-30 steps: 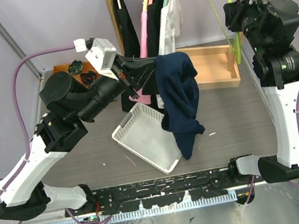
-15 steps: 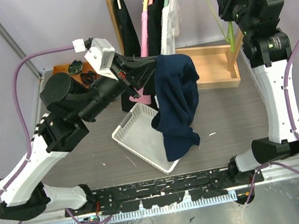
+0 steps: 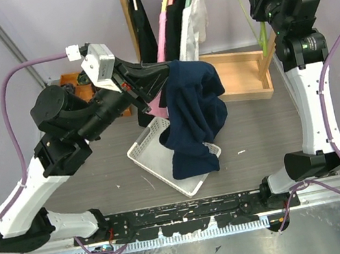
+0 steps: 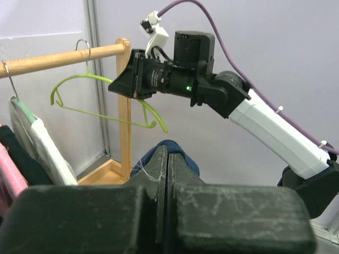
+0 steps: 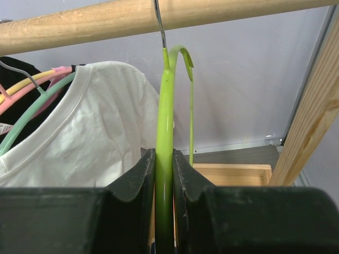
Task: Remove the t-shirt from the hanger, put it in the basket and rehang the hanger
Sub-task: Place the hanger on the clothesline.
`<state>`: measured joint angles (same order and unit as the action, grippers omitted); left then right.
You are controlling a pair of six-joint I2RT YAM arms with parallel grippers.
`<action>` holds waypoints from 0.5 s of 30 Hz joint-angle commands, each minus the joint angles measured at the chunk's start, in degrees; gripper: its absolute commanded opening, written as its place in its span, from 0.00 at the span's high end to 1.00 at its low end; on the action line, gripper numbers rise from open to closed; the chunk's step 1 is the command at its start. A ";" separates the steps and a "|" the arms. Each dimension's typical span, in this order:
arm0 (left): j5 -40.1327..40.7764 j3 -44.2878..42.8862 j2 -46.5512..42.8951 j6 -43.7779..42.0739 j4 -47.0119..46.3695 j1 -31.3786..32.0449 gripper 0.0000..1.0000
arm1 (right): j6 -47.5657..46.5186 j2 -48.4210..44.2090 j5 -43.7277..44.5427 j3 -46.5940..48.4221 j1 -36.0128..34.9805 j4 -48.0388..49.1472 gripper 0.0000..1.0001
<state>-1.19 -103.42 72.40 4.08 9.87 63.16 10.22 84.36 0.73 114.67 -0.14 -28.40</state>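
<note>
Hanging from left pincer (image 4: pixel 167 159), navy t-shirt (image 3: pixel 191 116), right pincer (image 5: pixel 164 165) clamping green hanger (image 5: pixel 168 95)

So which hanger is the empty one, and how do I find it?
Look at the wooden rail at the back. At its right end, past the white t-shirt, hangs a lime-green hanger. It alone is bare, and the right gripper pinches it.

Left hand (image 4: pixel 167 161): seen from above, its fingertips are buried in the navy blue cotton t-shirt (image 3: pixel 191 116). Its own camera shows only a navy bump past the pressed-together fingers.
White slatted plastic basket (image 3: pixel 151 149): the right side is covered by the hanging shirt.
Lime green plastic hanger (image 5: pixel 165 116): a middle part is lost between the right hand's (image 5: pixel 164 169) fingers.
Small orange tray (image 3: pixel 72 78): it sits mostly behind the left arm, and its contents are too dark to make out.
</note>
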 commanded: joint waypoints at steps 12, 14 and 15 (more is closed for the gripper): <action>-0.50 -16.65 6.52 -4.68 -5.09 0.04 1.00 | 0.20 -4.37 -1.26 -6.96 0.73 7.60 0.85; -0.38 -18.73 7.46 -5.61 -5.37 0.04 1.00 | 0.11 -4.95 -1.13 -7.54 0.76 7.60 0.77; -0.09 -19.75 8.15 -6.10 -5.33 0.07 1.00 | 0.07 -5.25 -1.01 -7.90 0.76 7.72 0.72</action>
<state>-1.43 -117.51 80.16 0.56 10.41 63.16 10.39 82.83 -0.08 107.07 0.30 -24.16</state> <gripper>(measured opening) 0.011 0.229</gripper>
